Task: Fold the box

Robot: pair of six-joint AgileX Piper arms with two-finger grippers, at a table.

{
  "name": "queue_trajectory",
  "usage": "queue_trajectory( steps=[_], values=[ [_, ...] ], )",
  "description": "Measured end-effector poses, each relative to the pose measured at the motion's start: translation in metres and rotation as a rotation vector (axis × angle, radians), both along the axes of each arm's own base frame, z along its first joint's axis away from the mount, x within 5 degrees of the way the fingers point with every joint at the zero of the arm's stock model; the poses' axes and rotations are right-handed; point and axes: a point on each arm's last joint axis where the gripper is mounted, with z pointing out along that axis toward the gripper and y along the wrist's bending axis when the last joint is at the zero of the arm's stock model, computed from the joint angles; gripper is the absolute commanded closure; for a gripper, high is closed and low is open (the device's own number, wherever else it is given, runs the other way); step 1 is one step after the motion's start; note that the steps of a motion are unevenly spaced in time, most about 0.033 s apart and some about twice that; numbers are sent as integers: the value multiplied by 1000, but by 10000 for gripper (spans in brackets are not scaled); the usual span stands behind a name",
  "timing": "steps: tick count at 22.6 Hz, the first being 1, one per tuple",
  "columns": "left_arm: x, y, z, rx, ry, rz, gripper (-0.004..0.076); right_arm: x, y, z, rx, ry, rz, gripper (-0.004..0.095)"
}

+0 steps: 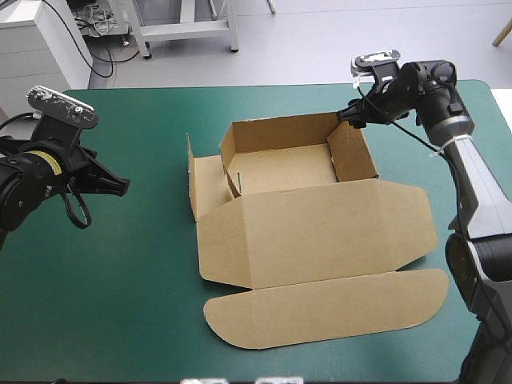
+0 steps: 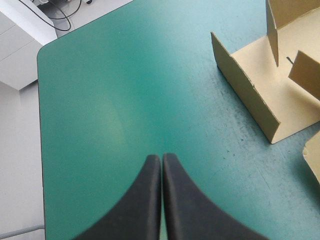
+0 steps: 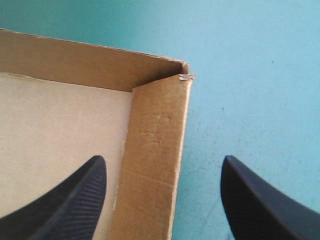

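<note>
Out in the middle of the teal-green cover point(image 1: 120, 304) lies the brown box point(image 1: 312, 232). It is made of smooth, flat board. The far part is an open tray, with thin walls standing up at the back and on the right. On the left, one short wall leans inward and another flap stands straight up beside it. The lid lies flat on the near side. It is a wide sheet with slanted corners, and past it is a long flap with round ends. Straight fold lines run across the board.

The right gripper point(image 3: 163, 159) is at the far right corner of the tray. Its two black fingers are wide apart and hold nothing. The right wall stands between them, with one finger over the pale floor inside and the other over the cover outside. The wall has a tiny torn bit at its corner and faint dents on its inner face.

The left gripper point(image 2: 161, 156) is to the left of the box, well apart from it, over bare cover. Its curved fingers are pressed together into one point, with nothing between them.
</note>
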Motion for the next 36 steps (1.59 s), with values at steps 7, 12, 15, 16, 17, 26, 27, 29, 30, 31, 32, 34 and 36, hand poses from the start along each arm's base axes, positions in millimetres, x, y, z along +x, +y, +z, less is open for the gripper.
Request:
queue_trajectory(
  steps=[7, 12, 15, 16, 17, 26, 27, 29, 30, 31, 32, 34, 36],
  values=[
    [0, 0, 0, -2, 0, -1, 732, -16, -4, 35, -25, -12, 2, 226],
    [0, 0, -1, -2, 7, 0, 732, -19, -3, 36, 3, -1, -14, 226],
    [-1, 0, -1, -1, 21, 2, 732, -27, -3, 28, 9, 40, -10, 235],
    [-1, 0, -2, -2, 22, 2, 732, -30, -4, 21, 0, 68, -7, 235],
    [-1, 0, -2, -4, 23, 1, 732, -32, -5, 15, -13, 92, -2, 235],
    [-2, -2, -2, -23, 31, -9, 732, -4, -4, -54, -88, 228, 15, 237],
    [-2, -2, -2, -23, 32, -9, 732, 0, -4, -63, -92, 241, 17, 237],
    [-2, -2, -2, -23, 32, -9, 732, 6, -3, -74, -95, 258, 17, 237],
    [-2, -2, -2, -23, 32, -9, 732, 8, -2, -80, -95, 267, 17, 237],
    [-2, -2, -2, -23, 32, -9, 732, 12, -2, -88, -94, 280, 18, 238],
    [-2, -2, -2, -23, 32, -9, 732, 14, -1, -91, -93, 282, 18, 238],
    [-2, -2, -2, -23, 32, -9, 732, 17, 0, -94, -84, 268, 17, 243],
    [-2, -2, -2, -23, 32, -10, 732, 21, 1, -93, -76, 228, 15, 286]
  ],
)
